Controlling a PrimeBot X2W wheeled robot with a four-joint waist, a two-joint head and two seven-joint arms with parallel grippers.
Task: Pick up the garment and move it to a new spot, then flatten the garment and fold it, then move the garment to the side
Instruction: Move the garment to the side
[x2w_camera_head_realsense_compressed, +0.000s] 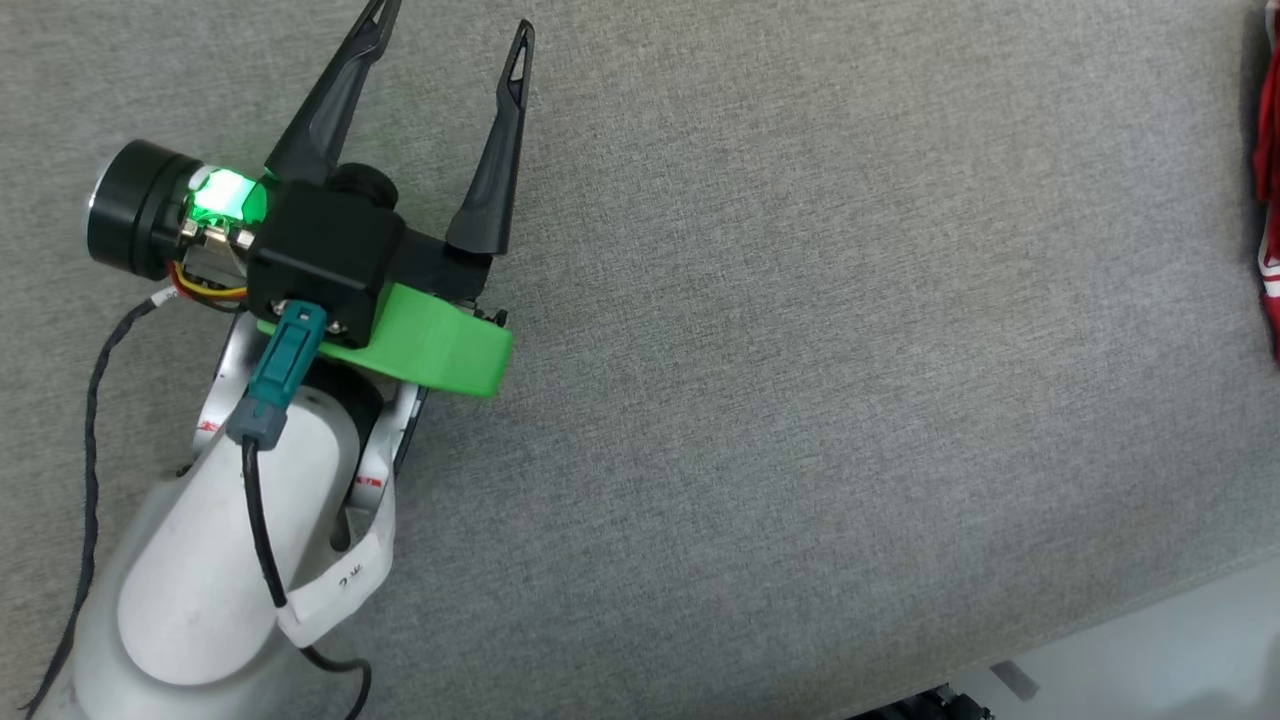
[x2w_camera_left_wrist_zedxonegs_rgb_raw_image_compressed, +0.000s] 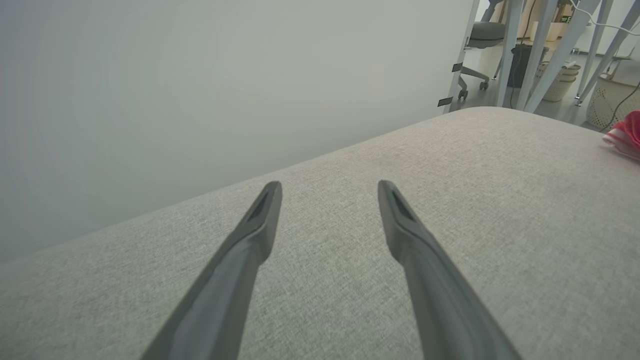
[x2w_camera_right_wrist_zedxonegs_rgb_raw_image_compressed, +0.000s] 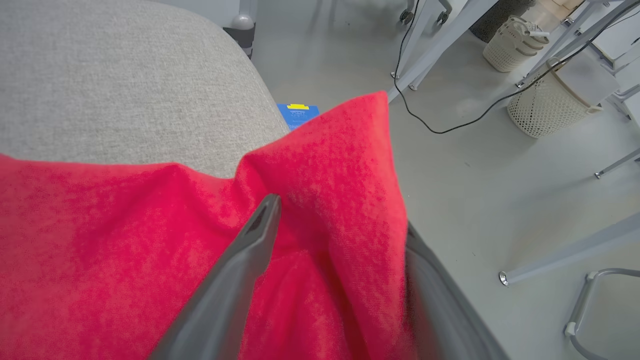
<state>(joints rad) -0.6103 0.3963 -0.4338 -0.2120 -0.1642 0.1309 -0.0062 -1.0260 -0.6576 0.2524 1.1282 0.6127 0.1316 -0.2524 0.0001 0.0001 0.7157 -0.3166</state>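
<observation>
Finds the garment (x2w_camera_right_wrist_zedxonegs_rgb_raw_image_compressed: 125, 260) bunched at the right edge of the grey padded surface (x2w_camera_head_realsense_compressed: 800, 350), between the spread fingers of the right gripper (x2w_camera_right_wrist_zedxonegs_rgb_raw_image_compressed: 340, 220), not pinched. Shows the left gripper (x2w_camera_head_realsense_compressed: 450, 25) wide open over a bare part. Likely leaves only withdrawal; cannot confirm the fold.

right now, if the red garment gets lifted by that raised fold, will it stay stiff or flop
Likely floppy: the red garment creases into soft folds. Probably light: thin cloth. It may slip, since the right end effector stands open around the fold.
</observation>
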